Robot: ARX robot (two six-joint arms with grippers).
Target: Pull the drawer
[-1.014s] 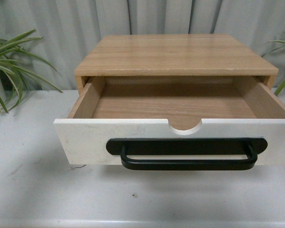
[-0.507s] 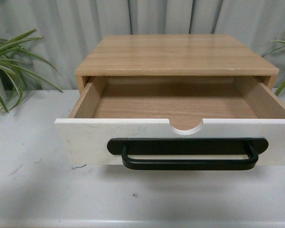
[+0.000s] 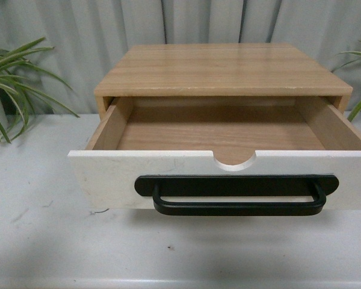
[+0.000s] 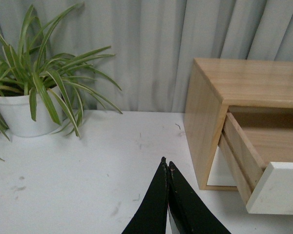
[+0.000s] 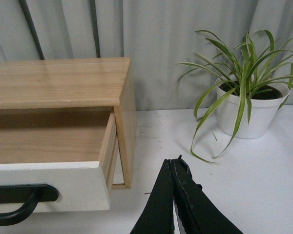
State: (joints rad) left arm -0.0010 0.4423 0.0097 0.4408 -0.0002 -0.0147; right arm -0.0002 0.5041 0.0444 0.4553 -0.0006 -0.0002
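The drawer (image 3: 108,177) stands pulled far out of the light wood cabinet (image 3: 222,69) in the front view. Its white front carries a long black bar handle (image 3: 237,208) and a half-round notch (image 3: 234,161), and its wood inside is bare. Neither gripper shows in the front view. In the left wrist view my left gripper (image 4: 167,165) is shut on nothing, over the table beside the drawer (image 4: 278,190). In the right wrist view my right gripper (image 5: 173,165) is shut and empty, off to the side of the drawer (image 5: 53,187) and its handle (image 5: 14,200).
The cabinet stands on a white table (image 3: 42,241) before a grey curtain. A potted plant in a white pot (image 4: 19,114) stands on the cabinet's left. Another potted plant (image 5: 249,114) stands on its right. The plants' leaves (image 3: 12,78) reach in at both edges.
The drawer and cabinet shifted by a few pixels to the right and back again. Nothing else has changed.
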